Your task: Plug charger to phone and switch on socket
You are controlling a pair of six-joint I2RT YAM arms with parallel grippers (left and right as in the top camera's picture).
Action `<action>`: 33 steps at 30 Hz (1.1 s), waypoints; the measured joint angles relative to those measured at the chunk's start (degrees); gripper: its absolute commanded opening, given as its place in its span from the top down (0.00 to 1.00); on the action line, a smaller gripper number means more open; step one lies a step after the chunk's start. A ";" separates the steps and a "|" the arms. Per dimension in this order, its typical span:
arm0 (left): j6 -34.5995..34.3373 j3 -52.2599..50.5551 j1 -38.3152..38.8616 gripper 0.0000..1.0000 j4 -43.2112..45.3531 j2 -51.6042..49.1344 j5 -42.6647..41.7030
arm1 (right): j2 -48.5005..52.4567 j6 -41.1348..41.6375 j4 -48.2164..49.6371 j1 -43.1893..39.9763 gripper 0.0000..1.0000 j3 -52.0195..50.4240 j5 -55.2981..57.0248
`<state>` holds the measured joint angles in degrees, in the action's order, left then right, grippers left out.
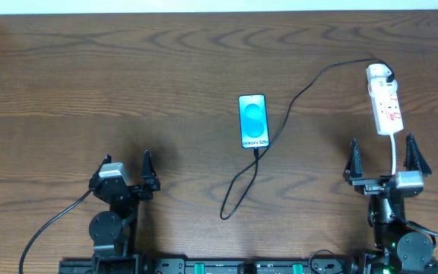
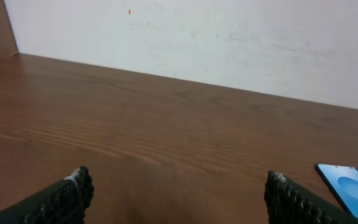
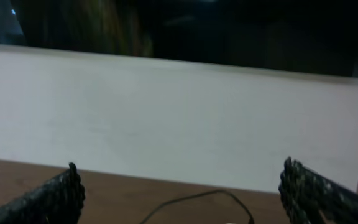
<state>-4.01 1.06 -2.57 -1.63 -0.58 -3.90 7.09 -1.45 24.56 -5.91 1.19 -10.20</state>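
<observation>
- Black and spread wide, the left gripper (image 1: 126, 164) sits at the near left edge of the wooden table (image 1: 67, 68), released and holding nothing.
- The right gripper (image 1: 382, 154) sits at the near right, equally wide open and empty. Seen from overhead, the socket's white cord (image 1: 396, 156) runs between its fingers; whether it touches them cannot be told.
- Between the two arms the charger (image 1: 238, 186) makes a narrow loop toward the near edge. It then doubles back so that its free end meets the phone's near short edge. Whether the tip is actually seated in the port is too small to tell.
- The phone (image 1: 253, 120) lies flat and screen up at mid-table, its long axis running near to far. It is ahead and to the right of the left gripper, and ahead and to the left of the right one, about equally far from each.
- The socket (image 1: 385, 103) lies straight ahead of the right gripper and near it, well apart from the left. Its long axis runs near to far, with the far end leaning slightly left. The switch press looks like the right arm's job: reach forward along the strip and come down from above.
- A small line at the near end of the phone's blue-and-white screen seems to read "Galaxy S25+". The socket shows red marks but no legible letters.
- At the socket's far end sits a white plug (image 1: 379, 74), and from there the charger arcs left and back toward the phone. Beyond the table stands a pale wall (image 2: 229, 37).
</observation>
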 measured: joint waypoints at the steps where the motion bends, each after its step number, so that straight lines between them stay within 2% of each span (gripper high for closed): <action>1: 0.00 0.00 -0.02 0.10 0.00 -0.02 0.00 | -1.51 0.00 -1.16 0.81 0.01 -0.37 1.05; 7: 0.00 0.00 0.00 0.11 0.02 0.00 0.00 | -6.10 0.00 -6.80 3.15 0.01 -0.70 4.74; 14: 0.00 0.00 0.00 0.10 0.00 -0.02 0.00 | -6.38 0.00 -11.78 4.02 0.01 -0.72 6.08; 27: 0.00 0.00 -0.02 0.11 0.00 0.00 -0.02 | -6.43 0.70 -27.78 4.28 0.01 -0.79 6.49; 33: 0.00 0.00 0.00 0.10 0.02 -0.02 -0.02 | -6.40 1.51 -28.48 4.31 0.01 -0.79 7.26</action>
<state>-4.01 1.06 -2.57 -1.61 -0.60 -3.92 0.69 0.05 -3.92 -1.61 0.40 -2.94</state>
